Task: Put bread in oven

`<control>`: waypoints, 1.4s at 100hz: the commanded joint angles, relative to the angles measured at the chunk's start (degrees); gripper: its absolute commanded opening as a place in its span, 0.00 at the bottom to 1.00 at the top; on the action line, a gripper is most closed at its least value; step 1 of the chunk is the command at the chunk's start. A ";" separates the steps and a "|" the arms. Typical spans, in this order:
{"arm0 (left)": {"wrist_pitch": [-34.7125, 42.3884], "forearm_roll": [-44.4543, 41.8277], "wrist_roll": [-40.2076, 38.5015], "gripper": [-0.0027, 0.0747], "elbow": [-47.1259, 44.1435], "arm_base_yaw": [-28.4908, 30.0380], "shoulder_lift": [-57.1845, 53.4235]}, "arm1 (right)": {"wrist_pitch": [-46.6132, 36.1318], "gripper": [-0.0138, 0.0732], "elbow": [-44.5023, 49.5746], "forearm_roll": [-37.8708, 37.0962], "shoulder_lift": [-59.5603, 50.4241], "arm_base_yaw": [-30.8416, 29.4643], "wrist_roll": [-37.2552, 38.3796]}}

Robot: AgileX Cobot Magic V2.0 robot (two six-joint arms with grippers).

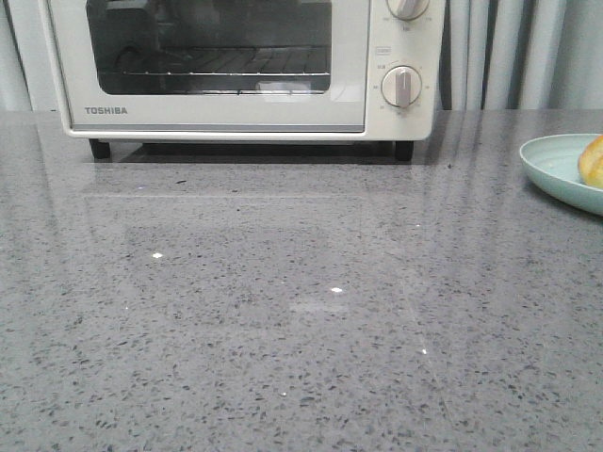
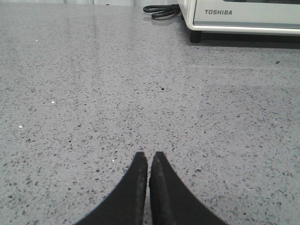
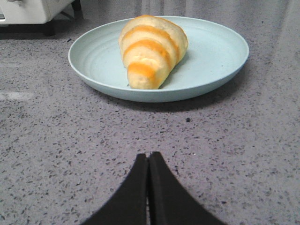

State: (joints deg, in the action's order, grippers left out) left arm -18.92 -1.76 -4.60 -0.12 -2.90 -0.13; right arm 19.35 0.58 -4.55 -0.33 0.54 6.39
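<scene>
Both jaws are pressed together, empty — the oven door is seen closed, so the bread cannot be inserted until it is opened.

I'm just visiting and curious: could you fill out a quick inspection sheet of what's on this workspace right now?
Surface: grey speckled stone countertop, glossy, bare in the middle.
Job's things: bread lies on a mint-green plate; Toshiba toaster oven stands at the back, door shut, wire rack visible inside.
Clutter: nothing seen.
Hands: left hand shut, holding nothing, above the countertop; right hand shut, holding nothing, pointing at the plate.
Cables: black coiled cord beside the oven.
Surroundings: pale curtains behind.
</scene>
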 commanded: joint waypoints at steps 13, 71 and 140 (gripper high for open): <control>4.12 0.19 -0.07 0.01 -1.17 -0.57 -1.49 | -1.23 0.08 1.45 -0.11 -1.21 -0.07 -0.09; 4.62 -5.26 -0.07 0.01 -1.17 -0.57 -1.49 | -1.70 0.08 1.45 -0.38 -1.21 -0.07 -0.09; 36.48 -4.70 -0.07 0.01 -1.17 -0.57 -1.49 | -35.19 0.08 1.45 12.13 -1.21 -0.07 -0.09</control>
State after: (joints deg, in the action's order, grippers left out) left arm 9.93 -6.56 -4.60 -0.12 -2.90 -0.13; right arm -7.34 0.58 7.49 -0.33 0.54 6.39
